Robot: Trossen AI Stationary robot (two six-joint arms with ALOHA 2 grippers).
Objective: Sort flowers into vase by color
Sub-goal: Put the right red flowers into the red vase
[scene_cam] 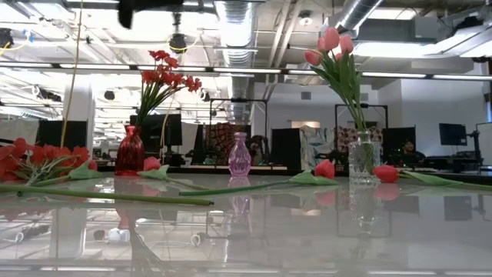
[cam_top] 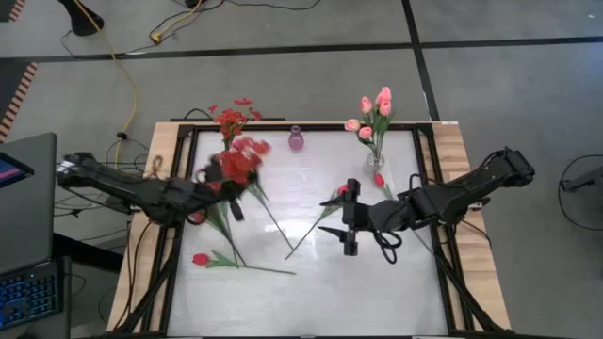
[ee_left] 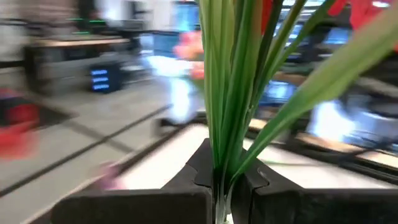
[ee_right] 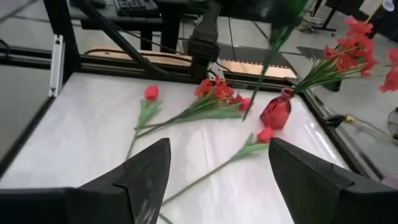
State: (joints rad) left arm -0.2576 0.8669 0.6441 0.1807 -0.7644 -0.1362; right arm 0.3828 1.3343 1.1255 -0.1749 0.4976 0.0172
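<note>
We see a glossy white table top (scene_cam: pixel 254 231), smooth enough to mirror the vases & ceiling lights. Its border (cam_top: pixel 459 179) looks like pale bare wood, matt. Clear vase (scene_cam: pixel 364 158) reads as glass, transparent w/ shine; small purple vase (scene_cam: pixel 239 156) also glassy, translucent; red vase (scene_cam: pixel 130 151) glossy, prob. glass or glazed, can't tell which. Flowers (cam_top: pixel 241 160) look like plastic/fabric: stems & leaves smooth, slightly waxy green, red blossoms matt. Left gripper (ee_left: pixel 222 185) & right gripper (ee_right: pixel 219 171) fingers are matt black, plastic-looking.

2 dark jointed arms (cam_top: pixel 141 191) — black fingers (ee_right: pixel 140 174), black cables
</note>
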